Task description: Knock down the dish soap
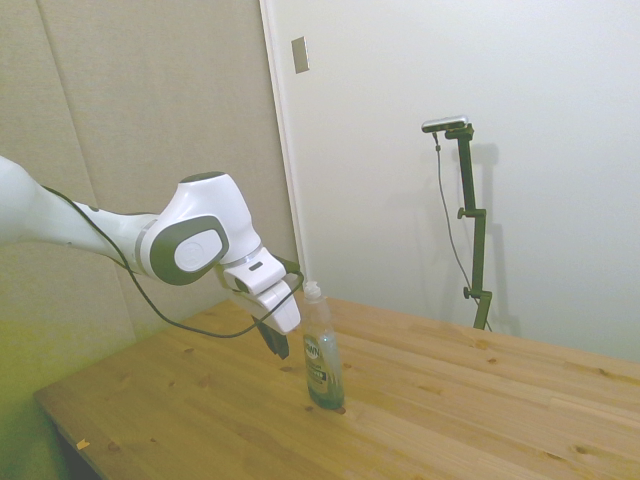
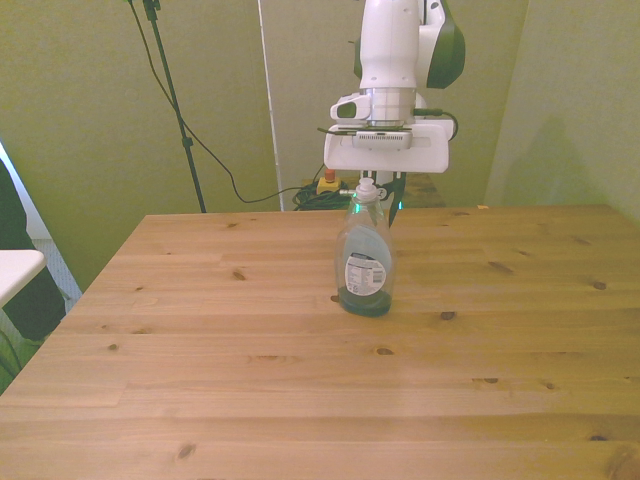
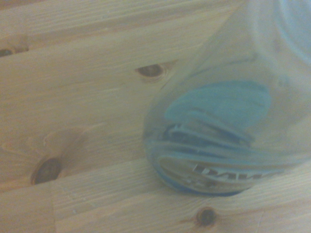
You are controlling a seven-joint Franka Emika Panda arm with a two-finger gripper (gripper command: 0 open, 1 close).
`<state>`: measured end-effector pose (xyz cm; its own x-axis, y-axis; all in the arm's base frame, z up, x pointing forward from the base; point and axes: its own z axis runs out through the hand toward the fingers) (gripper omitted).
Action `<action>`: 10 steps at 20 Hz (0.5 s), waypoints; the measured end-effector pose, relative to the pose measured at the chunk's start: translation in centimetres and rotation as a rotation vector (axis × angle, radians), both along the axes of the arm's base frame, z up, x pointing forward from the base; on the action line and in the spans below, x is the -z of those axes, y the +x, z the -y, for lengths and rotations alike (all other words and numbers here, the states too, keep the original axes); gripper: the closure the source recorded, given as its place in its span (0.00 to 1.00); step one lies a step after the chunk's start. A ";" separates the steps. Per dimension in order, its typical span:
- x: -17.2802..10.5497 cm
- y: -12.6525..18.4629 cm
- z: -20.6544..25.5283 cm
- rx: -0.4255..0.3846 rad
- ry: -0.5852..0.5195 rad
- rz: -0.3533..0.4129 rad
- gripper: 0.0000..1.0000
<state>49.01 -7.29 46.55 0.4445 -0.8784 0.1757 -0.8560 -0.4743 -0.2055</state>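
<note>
Soap stands upright on the desk, roughly mid-desk, base flat on the boards. Clear bottle, greenish-blue liquid filling the lower part; white cap on a narrow neck; oval label facing the side camera, a printed white label facing the front camera. In the front view the soap sits a little toward the far half of the desk, a small dark knot just beside its base on the front view's left.

Wrist view — soap seen from close above and behind, blurred; blue label patch and part of a dark printed word readable through the plastic. Bare desk boards around it, several knots near the base.

Jaws hang just behind the soap, at about the height of the bottle's shoulder, tilted down toward the desk. In the side view the white hand body is right by the cap — touching or a hair apart, cannot tell. In the front view the jaws show as two dark fingers close together behind the neck, just right of it; nearly closed, nothing held.

Arm reaches in behind the soap, black cable looping beneath it.
</note>
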 end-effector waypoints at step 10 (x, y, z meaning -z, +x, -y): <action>0.8 8.0 3.1 0.104 -0.009 0.015 1.00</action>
